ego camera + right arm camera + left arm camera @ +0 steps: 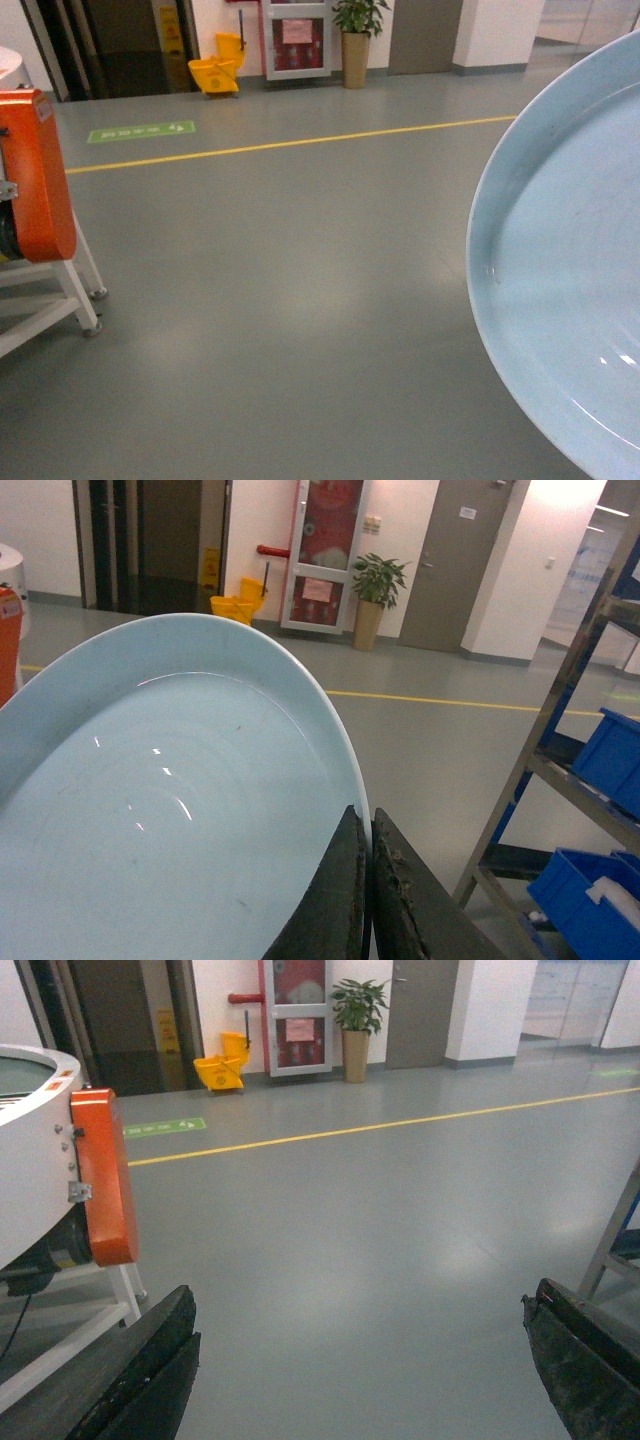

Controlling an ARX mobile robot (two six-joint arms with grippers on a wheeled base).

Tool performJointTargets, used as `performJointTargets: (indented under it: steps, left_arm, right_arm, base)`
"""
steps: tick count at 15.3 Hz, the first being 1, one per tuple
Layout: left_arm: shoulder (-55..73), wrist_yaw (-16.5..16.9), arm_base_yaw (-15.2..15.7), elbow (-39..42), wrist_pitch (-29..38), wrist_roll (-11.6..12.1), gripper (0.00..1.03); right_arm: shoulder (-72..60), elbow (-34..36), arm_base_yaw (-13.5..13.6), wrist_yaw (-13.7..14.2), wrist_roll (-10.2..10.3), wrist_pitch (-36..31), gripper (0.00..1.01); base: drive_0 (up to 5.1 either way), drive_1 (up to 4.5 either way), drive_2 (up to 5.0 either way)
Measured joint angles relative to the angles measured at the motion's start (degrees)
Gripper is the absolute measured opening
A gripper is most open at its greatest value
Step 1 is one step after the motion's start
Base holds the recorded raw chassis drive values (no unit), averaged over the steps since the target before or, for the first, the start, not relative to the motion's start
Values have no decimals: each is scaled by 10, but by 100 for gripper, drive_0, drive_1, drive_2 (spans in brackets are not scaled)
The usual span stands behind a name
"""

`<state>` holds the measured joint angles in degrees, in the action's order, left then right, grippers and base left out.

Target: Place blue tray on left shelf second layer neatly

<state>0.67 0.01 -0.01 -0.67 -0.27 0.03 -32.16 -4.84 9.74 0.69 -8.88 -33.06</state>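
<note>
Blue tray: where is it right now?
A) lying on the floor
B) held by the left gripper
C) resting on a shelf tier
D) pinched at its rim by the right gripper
D: the right wrist view shows the right gripper closed on the blue tray at its rim.

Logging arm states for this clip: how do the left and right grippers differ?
The left gripper is open, fingers spread wide with only floor between them; the right gripper is shut on the rim of the blue tray. The left carries nothing; the right holds the tray raised off the floor. Both have dark fingers.
</note>
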Motion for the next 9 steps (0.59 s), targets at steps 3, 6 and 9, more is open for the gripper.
performJointTargets:
  steps: [3, 6, 9]
  left_arm:
    - [0, 0, 0, 0, 0, 0, 98]
    - [0, 0, 0, 0, 0, 0, 98]
    - [0, 0, 0, 0, 0, 0, 98]
  right_arm:
    - [0, 0, 0, 0, 0, 0, 2]
    - [0, 0, 0, 0, 0, 0, 2]
    - [0, 0, 0, 0, 0, 0, 2]
  base:
    - [-160, -160, -160]
    - [-160, -160, -160]
    - [-160, -160, -160]
